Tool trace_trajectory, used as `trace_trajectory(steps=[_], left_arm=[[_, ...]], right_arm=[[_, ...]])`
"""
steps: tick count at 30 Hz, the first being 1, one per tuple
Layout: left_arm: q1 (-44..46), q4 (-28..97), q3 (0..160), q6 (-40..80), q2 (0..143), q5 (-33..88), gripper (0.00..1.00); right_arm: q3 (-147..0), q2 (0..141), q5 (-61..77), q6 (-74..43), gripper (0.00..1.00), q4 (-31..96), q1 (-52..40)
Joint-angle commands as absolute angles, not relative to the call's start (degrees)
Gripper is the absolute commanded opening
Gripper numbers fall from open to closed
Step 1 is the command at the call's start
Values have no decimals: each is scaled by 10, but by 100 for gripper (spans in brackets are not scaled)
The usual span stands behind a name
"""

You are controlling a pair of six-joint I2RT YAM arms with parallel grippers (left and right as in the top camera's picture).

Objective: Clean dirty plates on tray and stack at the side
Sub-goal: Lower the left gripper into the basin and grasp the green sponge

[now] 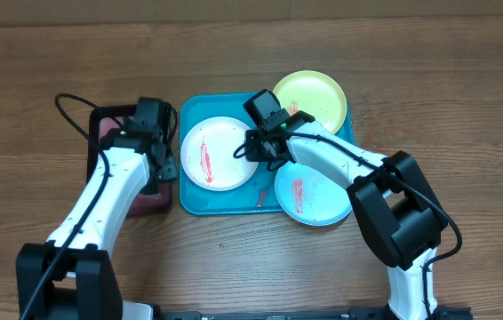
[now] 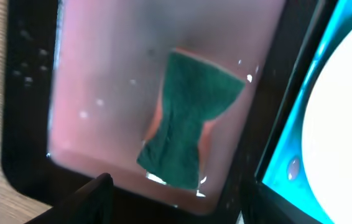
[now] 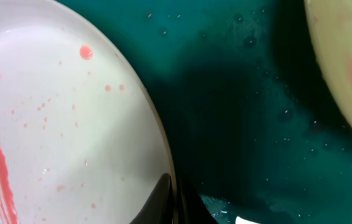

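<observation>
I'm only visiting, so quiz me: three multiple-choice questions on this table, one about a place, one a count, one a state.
1. Where is the green sponge? A in the black tray; B on a plate; C on bare wood.
2. How many plates? A two; B three; C five.
3. The white plate is: A spotless; B smeared red; C upside down.
1A: it lies inside the dark rim. 2B: white plate, yellow-green plate, pale blue plate. 3B: a red streak crosses it.
</observation>
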State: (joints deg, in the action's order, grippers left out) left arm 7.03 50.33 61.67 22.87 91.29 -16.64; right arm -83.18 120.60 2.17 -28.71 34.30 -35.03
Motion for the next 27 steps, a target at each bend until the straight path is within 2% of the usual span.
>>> trace_trajectory(steps=[1,14,18,27], left_arm=[[70,480,587,186,916,-155,66],[14,410,557,157,916,-141,63],[13,372,535,117,916,-107,62],[13,315,484,110,916,-106,57]], right_arm=[[-820,1207,15,-285,4,345,-354],[-820,1207,15,-285,4,345,-354],[-820,1207,15,-285,4,345,-354],[-820,1207,15,-285,4,345,-354]])
